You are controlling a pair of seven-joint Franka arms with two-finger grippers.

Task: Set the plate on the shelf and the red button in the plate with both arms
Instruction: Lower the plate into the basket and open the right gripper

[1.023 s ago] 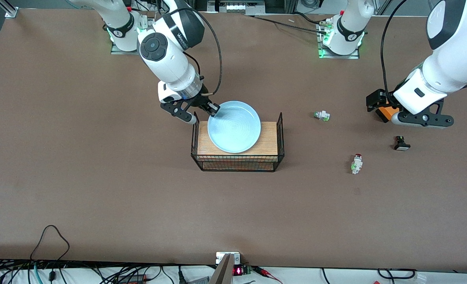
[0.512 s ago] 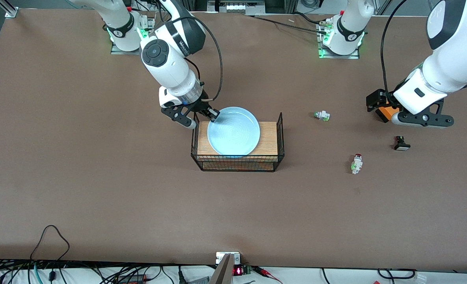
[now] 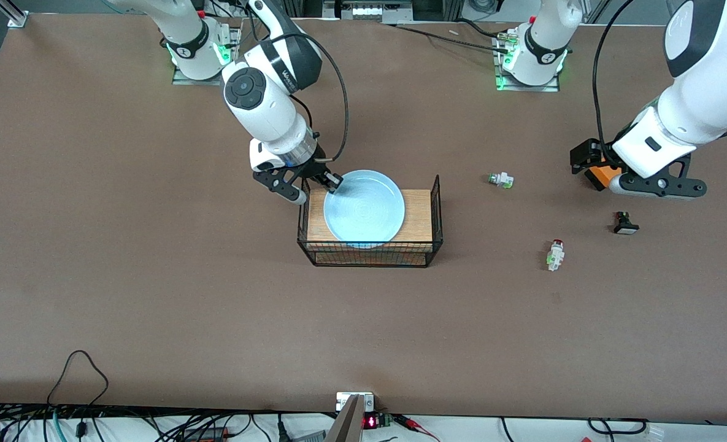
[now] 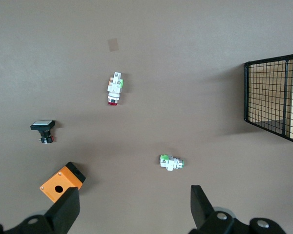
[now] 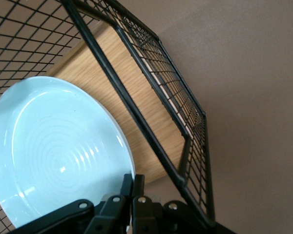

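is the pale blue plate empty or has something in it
Empty. The round pale-blue shallow plate shows only bare glazed rings inside; the right end effector pinches its rim over the wooden shelf of the black wire rack.

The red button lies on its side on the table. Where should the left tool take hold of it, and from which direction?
Grip the red button across the white middle of its body, coming straight down from above. It lies flat with its long axis running toward and away from the front camera, red cap at the farther end, so the open left tool should close on its two long sides. Open table lies all around it.
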